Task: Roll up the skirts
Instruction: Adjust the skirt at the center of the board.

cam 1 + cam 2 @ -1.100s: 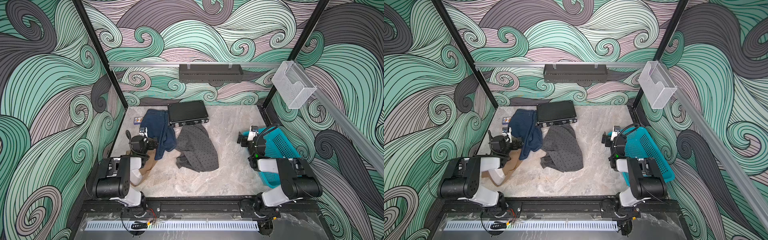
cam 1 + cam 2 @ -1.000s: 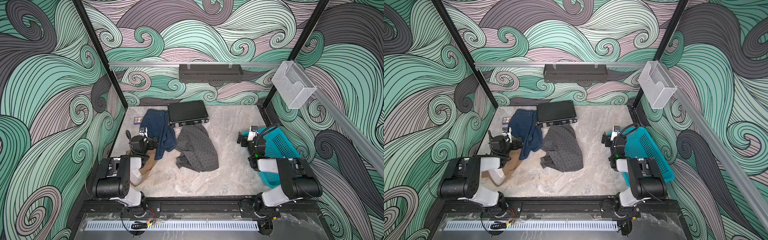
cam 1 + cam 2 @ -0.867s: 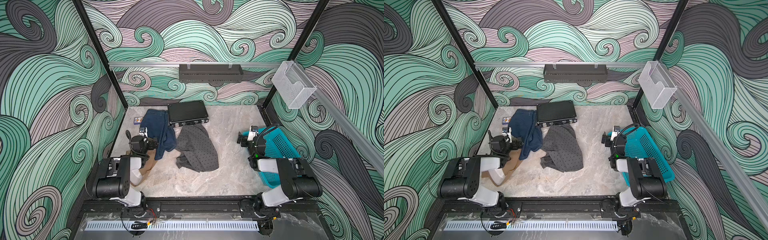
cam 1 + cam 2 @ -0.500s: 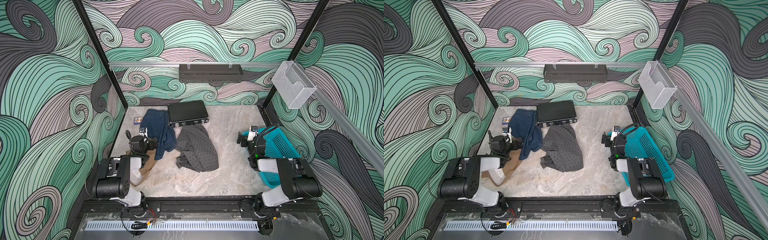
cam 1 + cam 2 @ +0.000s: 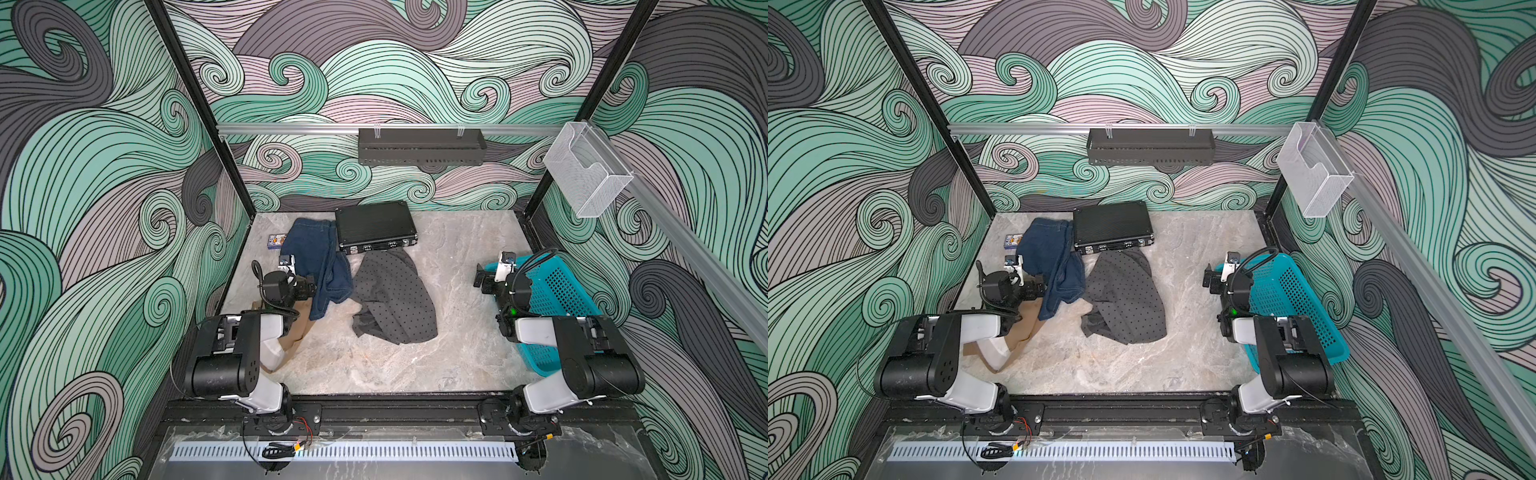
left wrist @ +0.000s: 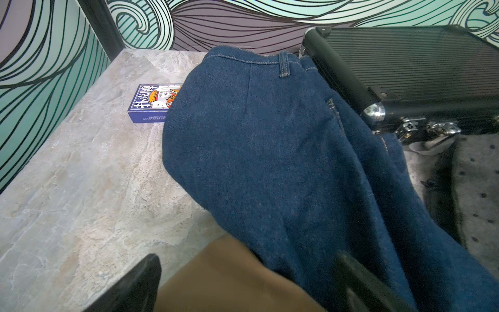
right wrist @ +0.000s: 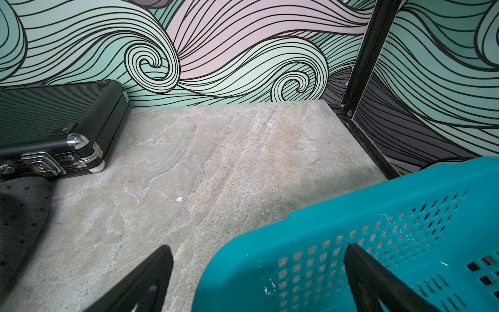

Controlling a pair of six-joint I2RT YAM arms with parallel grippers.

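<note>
A marble-patterned table (image 5: 457,249) sits inside a booth with walls of green, pink and grey wave patterns. Three skirts lie unrolled and crumpled on the robot's left half of the table.

- **Dark blue denim skirt** (image 5: 318,257): it lies toward the back. Its waistband is near the rear wall and one edge rests against the side of a closed black hard case (image 5: 374,224). It also covers part of a small blue box of playing cards (image 6: 147,104).
- **Dark grey skirt with black dots** (image 5: 390,295): it lies near the middle, just beside the denim skirt. Its far edge meets the front of the case.
- **Tan-brown skirt** (image 5: 297,328): it lies nearest the left arm, partly under that arm and partly under the denim hem.

The left end effector (image 6: 247,256) is released, with its jaws spread wide above the place where the tan and denim skirts overlap. Whether it touches the cloth cannot be told.

The right end effector (image 7: 258,245) is also released and holds nothing. It is well apart from the skirts, with one finger over bare table and the other over the rim of a teal plastic basket (image 7: 351,243). The basket leans against the right-hand wall.
</note>
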